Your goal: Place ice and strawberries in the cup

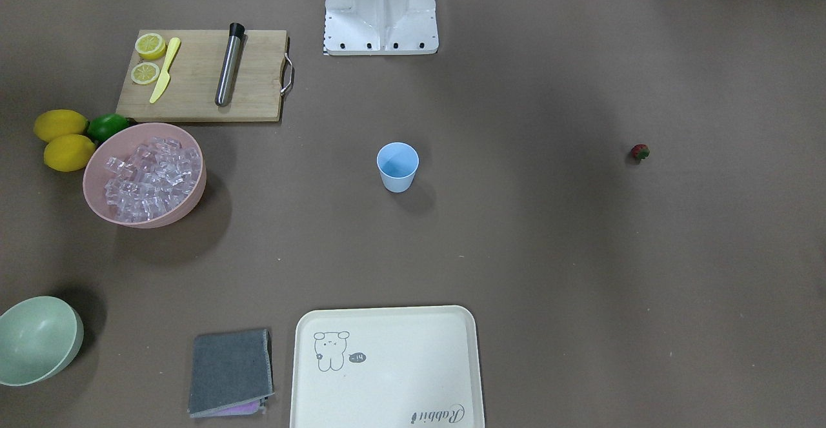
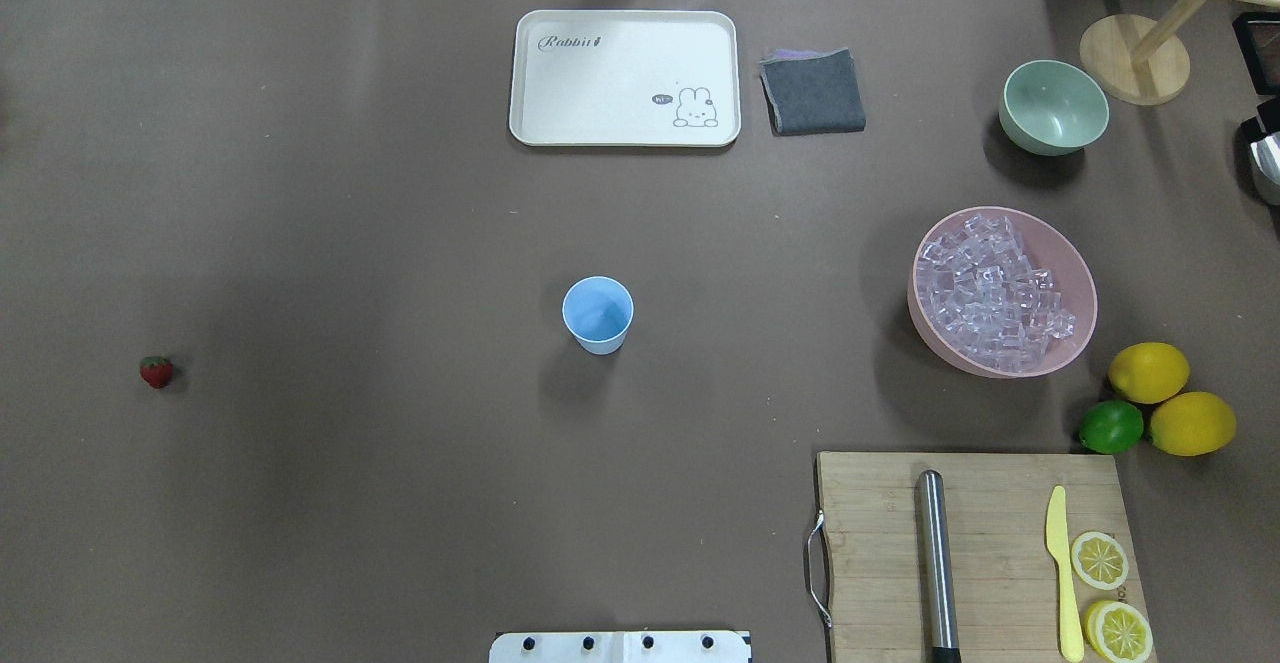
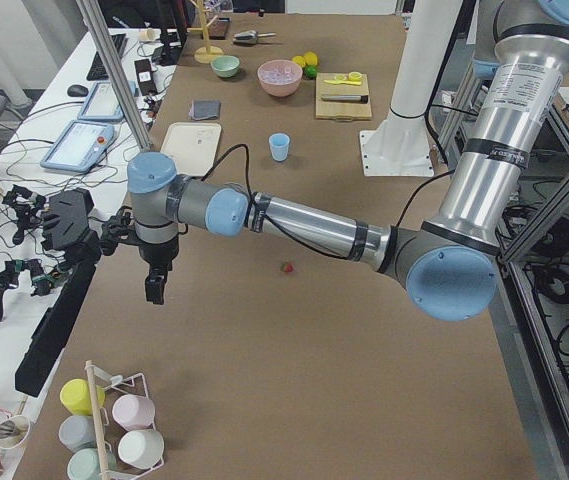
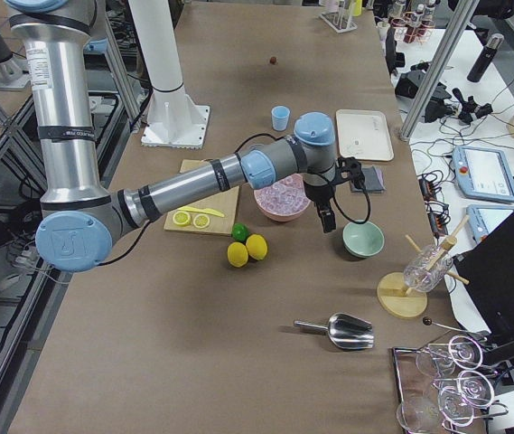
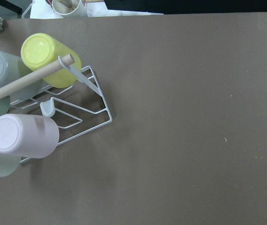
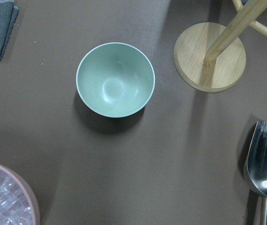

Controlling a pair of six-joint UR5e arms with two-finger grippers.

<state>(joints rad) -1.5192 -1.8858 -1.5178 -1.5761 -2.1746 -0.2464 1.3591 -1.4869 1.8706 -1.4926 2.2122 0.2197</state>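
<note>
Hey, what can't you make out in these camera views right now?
Left claw: shows only in the left side view, small; open or shut is unclear.
Right claw: shows whole only in the right side view; same doubt.
Ice: top cubes hide how deep the pile in the pink bowl goes.
Steel rod: overhead view's bottom edge cuts off its end.

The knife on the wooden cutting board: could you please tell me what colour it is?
The knife is pale yellow, clearest in the overhead exterior view.
</note>
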